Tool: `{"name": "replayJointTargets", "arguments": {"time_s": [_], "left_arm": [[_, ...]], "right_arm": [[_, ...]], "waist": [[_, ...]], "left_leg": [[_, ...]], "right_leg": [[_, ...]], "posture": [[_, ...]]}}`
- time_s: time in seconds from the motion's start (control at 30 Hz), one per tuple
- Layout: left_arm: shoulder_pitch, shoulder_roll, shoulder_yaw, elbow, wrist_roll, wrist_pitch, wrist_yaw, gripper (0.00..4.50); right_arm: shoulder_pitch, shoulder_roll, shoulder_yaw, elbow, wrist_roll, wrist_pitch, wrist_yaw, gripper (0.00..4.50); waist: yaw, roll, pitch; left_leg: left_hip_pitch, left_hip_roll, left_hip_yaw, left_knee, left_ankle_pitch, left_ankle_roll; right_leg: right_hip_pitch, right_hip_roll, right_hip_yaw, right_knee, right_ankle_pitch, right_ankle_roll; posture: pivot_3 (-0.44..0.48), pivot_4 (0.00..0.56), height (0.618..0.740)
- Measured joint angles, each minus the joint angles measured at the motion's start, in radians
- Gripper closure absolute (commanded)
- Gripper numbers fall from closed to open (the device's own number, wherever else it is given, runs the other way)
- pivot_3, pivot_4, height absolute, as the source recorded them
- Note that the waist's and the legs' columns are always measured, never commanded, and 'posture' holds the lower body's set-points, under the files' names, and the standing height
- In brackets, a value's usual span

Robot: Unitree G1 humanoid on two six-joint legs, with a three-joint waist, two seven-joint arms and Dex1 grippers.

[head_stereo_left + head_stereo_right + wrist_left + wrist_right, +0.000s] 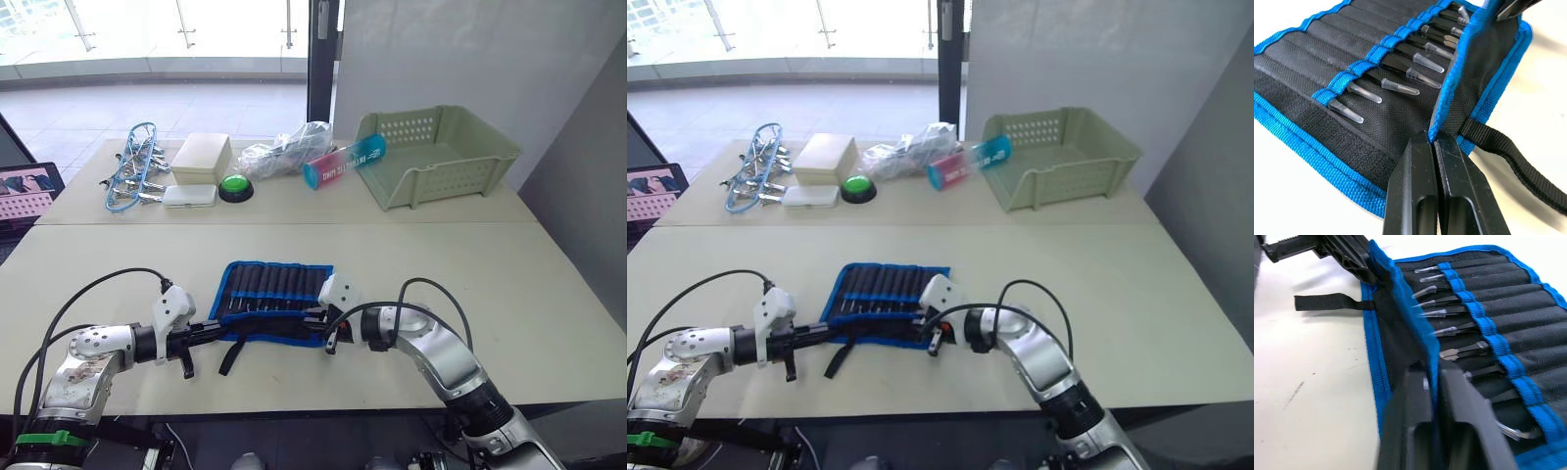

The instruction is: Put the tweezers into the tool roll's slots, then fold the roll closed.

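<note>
Tweezers (1400,66), slim and black, sit in the slots (1342,54), tips toward the robot. Both the left gripper (1432,139) and right gripper (1434,374) pinch the near flap of the black blue-edged fabric tool roll (269,294), which lies lengthwise left to right.

Tweezers (1400,88) bodies hidden inside slots (1327,49); tool roll (1528,323) cut off by frame edge.

Daylight floods in through the windows (147,29) far beyond the grippers, washing out the glass and the floor behind it. The table (549,294) is evenly bright, its pale surface nearly blown out in both wrist views. Soft, faint shadows lie just under the strap (1528,166) and along the tool roll (274,294). The left gripper (1434,142) is sharp at its tips. The right gripper (1432,382) is blurred close to the lens, and the nearest tweezers (1484,350) look smeared.
</note>
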Motion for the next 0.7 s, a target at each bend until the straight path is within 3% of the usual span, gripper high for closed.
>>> {"name": "replayJointTargets", "arguments": {"time_s": [0.1, 0.33, 0.47, 0.6, 0.7], "left_arm": [[-0.002, -0.008, 0.0, -0.001, -0.003, 0.012, 0.01, 4.5], [-0.001, -0.019, -0.002, -0.025, -0.01, 0.061, 0.018, 4.5], [-0.011, -0.019, -0.007, -0.022, -0.003, 0.07, 0.012, 4.5], [-0.02, -0.019, -0.011, -0.014, -0.002, 0.072, 0.007, 4.5], [-0.03, -0.019, -0.018, -0.009, 0.003, 0.071, 0.008, 4.5]], "right_arm": [[0.001, 0.008, -0.023, -0.002, 0.0, -0.004, -0.029, 1.95], [0.089, -0.055, -0.046, -0.214, 0.015, -0.176, 0.011, 1.95], [0.089, -0.029, 0.021, -0.223, -0.011, -0.196, 0.006, 3.12], [0.083, 0.001, 0.094, -0.127, -0.086, -0.221, -0.015, 4.46], [0.066, 0.051, 0.107, -0.017, -0.141, -0.235, -0.073, 4.46]], "waist": [[0.0, 0.0, 0.0], [0.006, 0.0, 0.0], [0.005, 0.0, 0.0], [0.006, 0.0, 0.0], [0.006, 0.0, 0.0]], "left_leg": [[0.0, 0.0, 0.0, 0.0, 0.0, 0.0], [0.0, 0.0, 0.0, 0.0, 0.0, 0.0], [0.001, 0.0, 0.0, 0.0, 0.0, 0.0], [0.001, 0.0, 0.0, 0.0, 0.0, 0.0], [0.0, 0.0, 0.0, 0.001, 0.0, 0.0]], "right_leg": [[0.0, 0.0, 0.0, 0.0, 0.0, 0.0], [0.0, 0.0, 0.0, 0.0, 0.0, 0.0], [0.0, 0.0, 0.0, 0.001, 0.0, 0.0], [0.0, 0.0, 0.0, 0.001, 0.0, 0.0], [0.0, 0.0, 0.0, 0.001, 0.0, 0.0]], "posture": [[0.0, 0.15, 0.722], [0.0, 0.15, 0.722], [0.0, 0.15, 0.722], [0.0, 0.15, 0.722], [0.0, 0.15, 0.722]]}}
